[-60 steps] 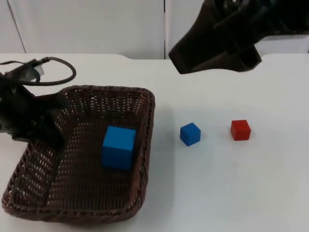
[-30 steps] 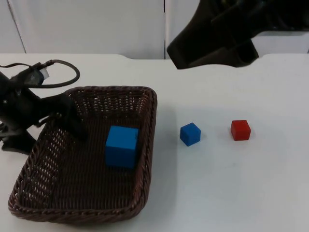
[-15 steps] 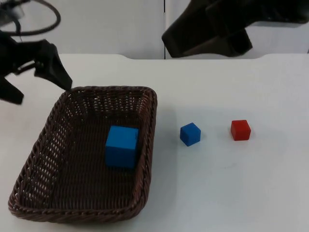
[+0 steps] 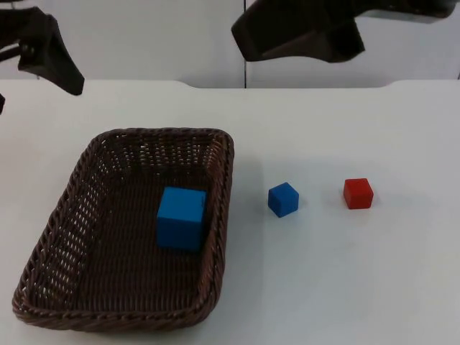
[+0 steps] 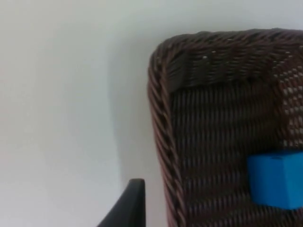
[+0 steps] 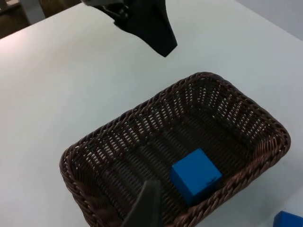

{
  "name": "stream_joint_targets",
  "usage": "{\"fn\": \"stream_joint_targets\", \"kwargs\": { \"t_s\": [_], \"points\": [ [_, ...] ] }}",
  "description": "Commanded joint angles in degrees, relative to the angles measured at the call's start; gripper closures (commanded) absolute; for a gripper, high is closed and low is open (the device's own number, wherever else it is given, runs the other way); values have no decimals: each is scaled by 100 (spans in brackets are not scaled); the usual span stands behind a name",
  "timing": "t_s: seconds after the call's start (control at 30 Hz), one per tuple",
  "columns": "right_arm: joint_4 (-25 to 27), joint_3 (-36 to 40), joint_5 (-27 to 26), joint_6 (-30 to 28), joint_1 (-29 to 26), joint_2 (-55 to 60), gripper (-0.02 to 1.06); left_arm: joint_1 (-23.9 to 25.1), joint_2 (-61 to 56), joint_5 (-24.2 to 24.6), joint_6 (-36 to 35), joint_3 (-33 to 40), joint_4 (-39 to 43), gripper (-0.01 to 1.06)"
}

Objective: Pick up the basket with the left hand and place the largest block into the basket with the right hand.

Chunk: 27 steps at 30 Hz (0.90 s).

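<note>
- The wicker basket [image 4: 126,230] sits on the table's [image 4: 345,287] left half, with the largest block [image 4: 181,218] inside near its right wall.
- To the basket's right lie a small cube [image 4: 283,199], then another cube [image 4: 358,193] farther right, apart.
- The left gripper [image 4: 50,54] hangs behind the basket, apparently clear of it.

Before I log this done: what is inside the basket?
Inside the basket lies one large blue block, near its right wall. The weave under the block is covered.

White table top [image 4: 359,287] under even light, pale grey partition wall [image 4: 158,43] behind.
</note>
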Motion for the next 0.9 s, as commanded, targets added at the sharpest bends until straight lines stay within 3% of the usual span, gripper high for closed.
{"fn": "stream_joint_targets", "kwargs": {
  "t_s": [0.0,0.47,0.87],
  "points": [
    [-27,26,-101,-10,-36,-30,24,-10,-243,159,-68,24,46,0],
    [-14,26,-55,5,-36,-30,24,-10,-1782,500,-338,62,391,0],
    [136,313,-63,5,-36,-30,24,-10,-3473,233,-398,1005,542,0]
  ]
}}
